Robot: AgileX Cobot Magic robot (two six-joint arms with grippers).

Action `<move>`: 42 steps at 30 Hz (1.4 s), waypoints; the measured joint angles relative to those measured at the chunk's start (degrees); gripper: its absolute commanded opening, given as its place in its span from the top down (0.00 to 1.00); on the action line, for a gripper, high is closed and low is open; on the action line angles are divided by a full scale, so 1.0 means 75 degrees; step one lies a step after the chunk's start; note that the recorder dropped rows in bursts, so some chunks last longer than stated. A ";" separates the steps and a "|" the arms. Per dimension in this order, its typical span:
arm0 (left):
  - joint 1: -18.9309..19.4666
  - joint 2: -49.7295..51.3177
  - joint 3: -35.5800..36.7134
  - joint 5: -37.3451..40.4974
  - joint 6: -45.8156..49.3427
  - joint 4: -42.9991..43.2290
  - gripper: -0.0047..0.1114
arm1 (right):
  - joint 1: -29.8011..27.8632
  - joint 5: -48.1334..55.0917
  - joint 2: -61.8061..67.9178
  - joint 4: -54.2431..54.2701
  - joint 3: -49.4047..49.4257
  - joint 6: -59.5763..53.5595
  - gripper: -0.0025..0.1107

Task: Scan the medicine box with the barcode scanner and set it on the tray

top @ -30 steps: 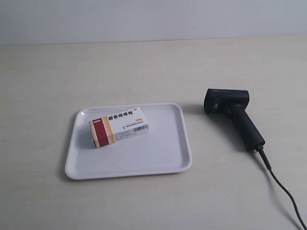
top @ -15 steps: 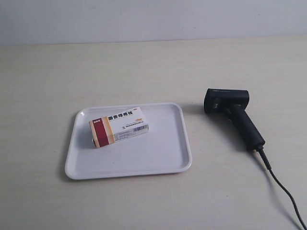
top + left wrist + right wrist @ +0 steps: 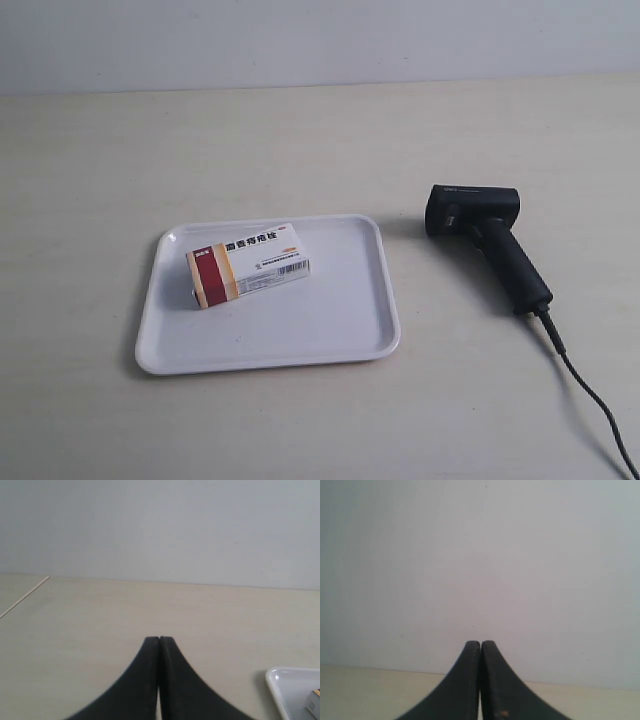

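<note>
Medicine box [image 3: 248,264] (barcode, unreadable print) lies on tray [image 3: 330,330].

Left gripper [image 3: 159,641] jaws closed, empty; tray [image 3: 278,680] corner nearby

Exterior view: raised position, looking down and across the table [image 3: 300,140] toward the wall [image 3: 320,40]. Left wrist view: low, near the tabletop, facing the wall; shares a corner of the tray [image 3: 280,680] with the exterior view. Right wrist view: high, facing mostly wall.
</note>
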 measured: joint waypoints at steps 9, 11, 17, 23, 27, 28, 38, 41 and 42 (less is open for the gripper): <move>0.0000 0.0000 0.0000 0.0000 0.0000 0.0000 0.95 | 0.0000 0.0000 0.0000 0.0022 0.0000 0.0000 0.97; 0.0000 0.0000 0.0000 0.0000 0.0000 0.0000 0.95 | 0.0000 0.0000 -0.0054 0.0022 0.0042 0.0000 0.97; 0.0000 0.0000 0.0000 0.0000 0.0000 0.0000 0.95 | 0.0000 -0.0014 -0.0727 -0.0399 0.1422 0.0183 0.97; 0.0000 0.0000 0.0000 0.0000 0.0000 0.0000 0.95 | 0.0000 0.0049 -0.1662 -0.0415 0.3402 0.0365 0.97; 0.0000 0.0000 0.0000 0.0005 0.0000 0.0000 0.95 | 0.0000 0.0243 -0.2031 -0.0415 0.3864 0.0393 0.97; 0.0000 0.0000 0.0000 0.0005 0.0000 0.0000 0.95 | 0.0000 0.0261 -0.2077 -0.0397 0.3864 0.0447 0.97; 0.0000 0.0000 0.0000 0.0005 0.0000 0.0000 0.95 | -0.1299 0.0247 -0.3326 -0.0270 0.3864 0.0447 0.97; 0.0000 0.0000 0.0000 0.0005 0.0000 0.0000 0.95 | -0.1871 0.0231 -0.3629 -0.0270 0.3864 0.0447 0.97; 0.0000 0.0000 0.0000 0.0005 0.0000 0.0000 0.95 | -0.2000 0.0231 -0.3667 -0.0270 0.3864 0.0447 0.97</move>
